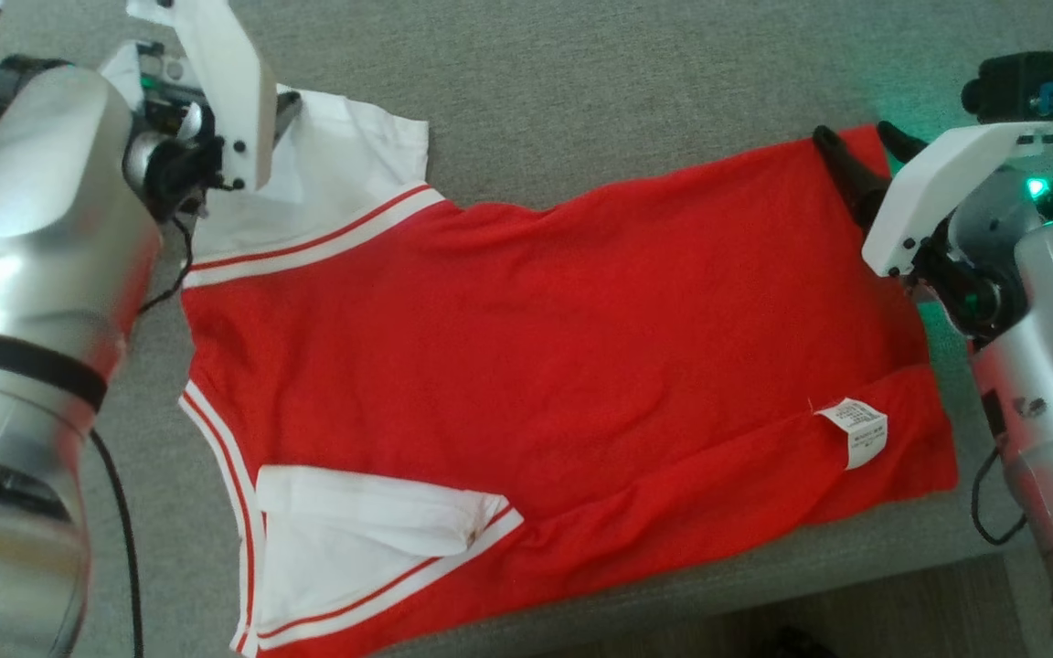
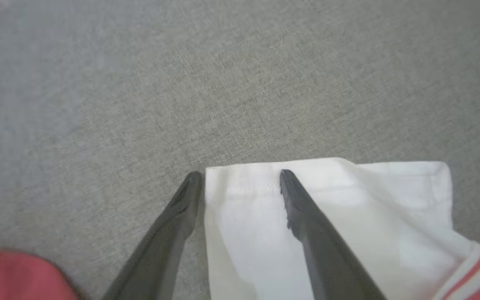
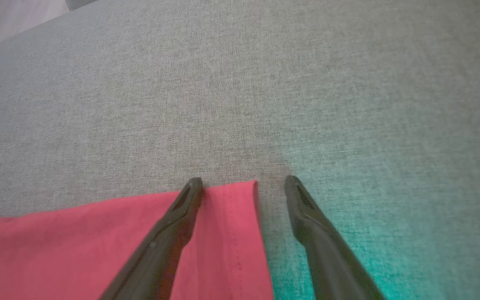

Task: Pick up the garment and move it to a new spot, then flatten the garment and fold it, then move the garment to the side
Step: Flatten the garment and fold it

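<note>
At the shirt's far left, over the white sleeve (image 2: 348,200), the left pincer (image 2: 240,175) stands wide open and holds nothing. One finger lies on the grey table (image 2: 240,83) just beside the sleeve's edge, the other over its cuff seam. The red T-shirt (image 1: 536,347) lies spread across the table, collar end to the left. Its near sleeve (image 1: 371,521) is folded in, and a care label (image 1: 860,429) shows near the hem (image 3: 231,216) on the right. At the hem's far corner the right pincer (image 3: 243,180) is equally wide and empty, one finger over red cloth, one over bare table.

This looks like taking both far corners for a fold toward the near edge. Each pincer should press down so that one finger gets under the cloth, and bite well inside the edge; the left one sits at the very corner and might slip. Both should close together, lift level, and keep the far edge taut so it lands straight.
</note>
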